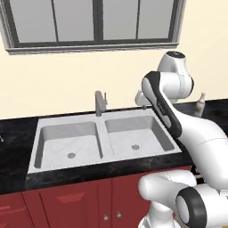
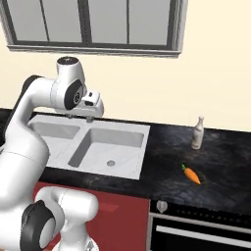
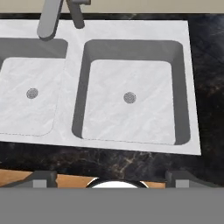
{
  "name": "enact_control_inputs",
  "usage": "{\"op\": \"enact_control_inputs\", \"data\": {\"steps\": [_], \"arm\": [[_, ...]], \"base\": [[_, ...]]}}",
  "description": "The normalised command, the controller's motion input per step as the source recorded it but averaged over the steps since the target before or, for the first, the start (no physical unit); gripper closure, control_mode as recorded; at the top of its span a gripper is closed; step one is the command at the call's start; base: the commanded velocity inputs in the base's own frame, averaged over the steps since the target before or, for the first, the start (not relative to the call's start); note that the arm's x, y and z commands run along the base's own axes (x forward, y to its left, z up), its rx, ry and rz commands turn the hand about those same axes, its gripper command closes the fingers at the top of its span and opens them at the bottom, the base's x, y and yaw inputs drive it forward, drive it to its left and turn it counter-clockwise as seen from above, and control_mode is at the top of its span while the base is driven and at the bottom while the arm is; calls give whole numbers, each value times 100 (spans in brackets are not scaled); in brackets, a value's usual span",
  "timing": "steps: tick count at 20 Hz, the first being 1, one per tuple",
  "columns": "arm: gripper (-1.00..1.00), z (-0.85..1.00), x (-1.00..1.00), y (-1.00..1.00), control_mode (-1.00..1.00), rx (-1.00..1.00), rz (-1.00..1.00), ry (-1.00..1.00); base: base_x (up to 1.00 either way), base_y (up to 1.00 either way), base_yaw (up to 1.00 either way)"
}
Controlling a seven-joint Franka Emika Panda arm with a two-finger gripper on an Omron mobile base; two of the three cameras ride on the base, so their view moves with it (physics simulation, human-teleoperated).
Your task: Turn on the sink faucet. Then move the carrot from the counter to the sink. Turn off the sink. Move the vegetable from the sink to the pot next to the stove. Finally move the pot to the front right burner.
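The counter (image 2: 215,162) of glossy black marbled stone runs left to right under a window (image 1: 93,24), with red cabinet fronts (image 1: 80,202) below it. Set into it is the sink (image 1: 103,116), a light grey double basin with a round drain in each bowl. The white arm reaches toward the sink's right bowl, and its gripper (image 2: 79,118) hangs high by the counter's front edge with the jaws spread wide and nothing between them. The sink faucet (image 1: 100,103) stands upright at the far edge between the two bowls. A pale slim bottle (image 2: 197,133) stands on the counter right of the sink. The carrot (image 2: 191,175) lies on the counter nearer than the bottle, well apart from the sink.
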Motion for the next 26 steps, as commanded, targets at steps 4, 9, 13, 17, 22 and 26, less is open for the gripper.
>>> {"op": "enact_control_inputs", "data": {"steps": [4,9,13,17,22,26], "arm": [[-100,0,0,0,100,0,0,0],[-100,0,0,0,100,0,0,0],[-100,0,0,0,100,0,0,0],[-100,-1,0,0,-100,0,0,0],[-100,-36,-1,10,-100,0,16,-19],[-100,-55,-1,16,-100,0,39,-41]], "base": [[22,-57,0],[64,-20,0],[79,0,0],[15,0,0],[0,0,0],[0,0,0]]}}
